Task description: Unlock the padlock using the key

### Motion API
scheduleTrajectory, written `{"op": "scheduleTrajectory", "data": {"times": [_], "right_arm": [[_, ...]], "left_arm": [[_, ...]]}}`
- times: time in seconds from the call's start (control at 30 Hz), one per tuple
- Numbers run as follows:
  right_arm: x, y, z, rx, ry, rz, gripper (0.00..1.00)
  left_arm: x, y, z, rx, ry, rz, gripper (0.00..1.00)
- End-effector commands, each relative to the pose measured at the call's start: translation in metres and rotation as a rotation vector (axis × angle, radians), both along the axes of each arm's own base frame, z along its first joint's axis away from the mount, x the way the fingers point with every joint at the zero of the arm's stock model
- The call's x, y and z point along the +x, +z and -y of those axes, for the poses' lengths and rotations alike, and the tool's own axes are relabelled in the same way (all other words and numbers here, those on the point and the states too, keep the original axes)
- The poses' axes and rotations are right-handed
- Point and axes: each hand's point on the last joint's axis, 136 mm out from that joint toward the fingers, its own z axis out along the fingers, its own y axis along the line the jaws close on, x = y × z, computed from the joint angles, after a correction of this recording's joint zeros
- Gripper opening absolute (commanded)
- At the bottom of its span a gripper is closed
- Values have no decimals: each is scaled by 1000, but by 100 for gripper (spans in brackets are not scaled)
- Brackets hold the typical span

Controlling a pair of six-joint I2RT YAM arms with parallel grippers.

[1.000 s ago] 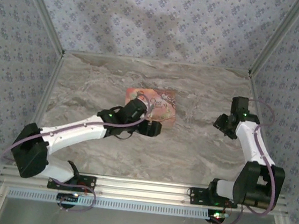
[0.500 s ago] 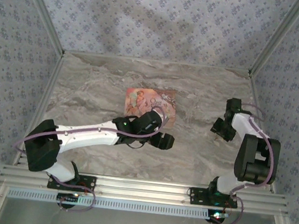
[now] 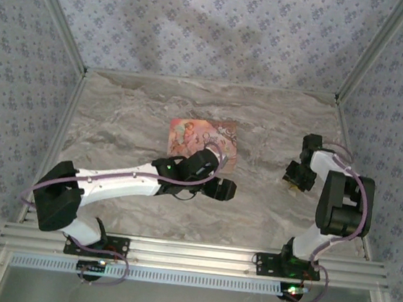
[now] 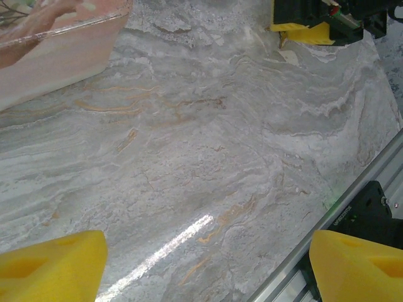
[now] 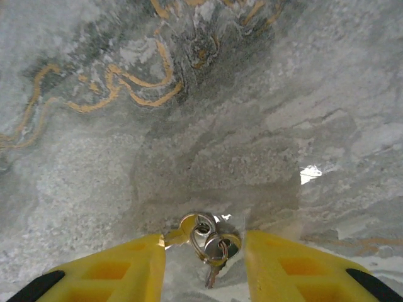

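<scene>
- Keys [image 5: 208,244] on a ring, lying on the worktop [image 3: 140,115] near its right edge, directly between the fingertips of the right gripper [image 5: 204,248].
- Right fingers [image 5: 126,267] drawn narrow, one on either side of the ring; clamped or just short of contact, cannot tell.
- Long axis of the bunch running back toward the wrist, along the fingers rather than across the gap; likely pinched across its width on closing.
- Left gripper [image 3: 225,190] near the middle of the worktop, just off the near edge of the pink box [image 3: 203,138], well apart from the keys; fingers [image 4: 56,264] spread wide, holding nothing.
- Right arm plainly the nearer to the keys.
- Ring and blade legible from the right wrist; from overhead, hidden beneath the gripper's bulk; from the left wrist, the right gripper's yellow tips far across bare marble.
</scene>
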Motion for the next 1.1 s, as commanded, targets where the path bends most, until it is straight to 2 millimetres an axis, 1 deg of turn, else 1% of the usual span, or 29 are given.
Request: {"op": "scheduleTrajectory", "data": {"times": [0.0,0.13,0.23,0.37,0.4,0.57,0.67,0.8,0.83,0.97,1.07], "right_arm": [[-1,-4,1,11,-10,-13,37],[-3,-9,0,22,-12,-25,31],[-5,-14,-2,37,-9,-41,22],[-7,-16,-2,39,4,-47,9],[-1,-14,-2,35,10,-21,7],[1,-5,-1,28,17,13,3],[4,9,-3,31,22,56,2],[12,36,-10,51,47,147,2],[10,42,-13,59,54,150,2],[14,79,-27,89,97,250,1],[16,106,-42,116,144,320,1]], "left_arm": [[-5,-2,6,-23,-11,-18,83],[-6,-4,6,-24,-8,-25,83],[-6,-4,6,-29,-4,-30,83],[-6,-5,4,-32,4,-31,83],[-6,-5,4,-33,6,-31,83],[-7,-8,2,-35,14,-39,82],[-7,-8,0,-37,23,-37,82],[-5,-4,-4,-42,39,-22,82],[-4,-4,-6,-42,44,-16,82],[1,5,-12,-47,73,18,82],[6,14,-19,-56,98,40,82]]}}
